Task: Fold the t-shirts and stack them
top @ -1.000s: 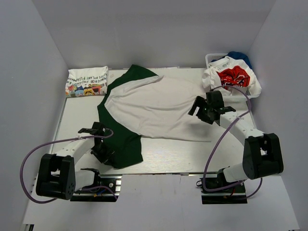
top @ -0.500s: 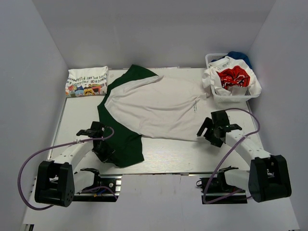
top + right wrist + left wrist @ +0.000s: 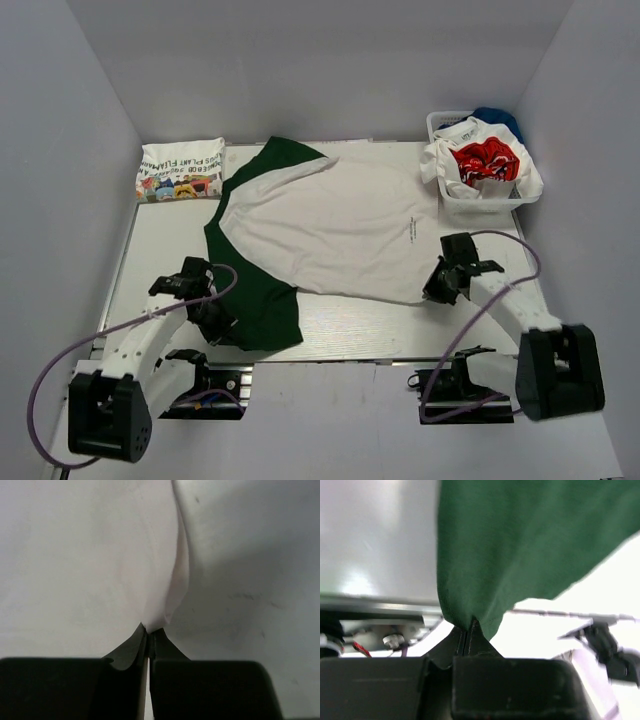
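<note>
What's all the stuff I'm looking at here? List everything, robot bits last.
green-and-white t-shirt: one, white body with dark green parts, spread across the table's middle
folded t-shirt: one, white with colourful print, far left corner
basket: one, white, far right corner
red-printed t-shirt: one, white with red print, heaped in the basket
blue cloth: one, at the basket's back
table: one, pale
cables: two, purple, one per arm
arms: two, white and black, near edge
left gripper: black, pinching the green edge
right gripper: black, pinching the white edge
</note>
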Tool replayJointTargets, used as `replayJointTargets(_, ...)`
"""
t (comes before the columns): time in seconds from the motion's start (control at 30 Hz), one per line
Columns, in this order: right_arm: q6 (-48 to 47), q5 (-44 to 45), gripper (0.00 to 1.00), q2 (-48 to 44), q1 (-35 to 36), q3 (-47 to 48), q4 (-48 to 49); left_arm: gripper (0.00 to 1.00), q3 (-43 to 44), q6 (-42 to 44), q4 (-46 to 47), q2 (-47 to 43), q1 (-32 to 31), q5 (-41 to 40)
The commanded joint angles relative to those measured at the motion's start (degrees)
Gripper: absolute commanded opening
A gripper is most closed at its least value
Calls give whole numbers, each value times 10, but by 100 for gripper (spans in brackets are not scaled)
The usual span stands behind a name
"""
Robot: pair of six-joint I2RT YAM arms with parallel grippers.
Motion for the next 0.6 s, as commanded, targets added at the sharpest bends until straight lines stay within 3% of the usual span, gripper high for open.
replayJointTargets(0.0,10,27,0,-118,1,-13,-177,0,29,34,-79,-73,-2,66)
replayJointTargets(0.13,34,-32,0,-171,4,3,-242,0,51,62,-135,-115,-2,86)
replayJointTargets(0.27,61,-29,0,-252,9,10,-303,0,81,67,-173,-145,-2,87)
replayJointTargets(0.47,49,-7,0,-249,7,18,-265,0,105,54,-42,-139,-2,120)
replayJointTargets(0.57,37,-16,0,-199,6,37,-220,0,105,33,93,-104,-2,136)
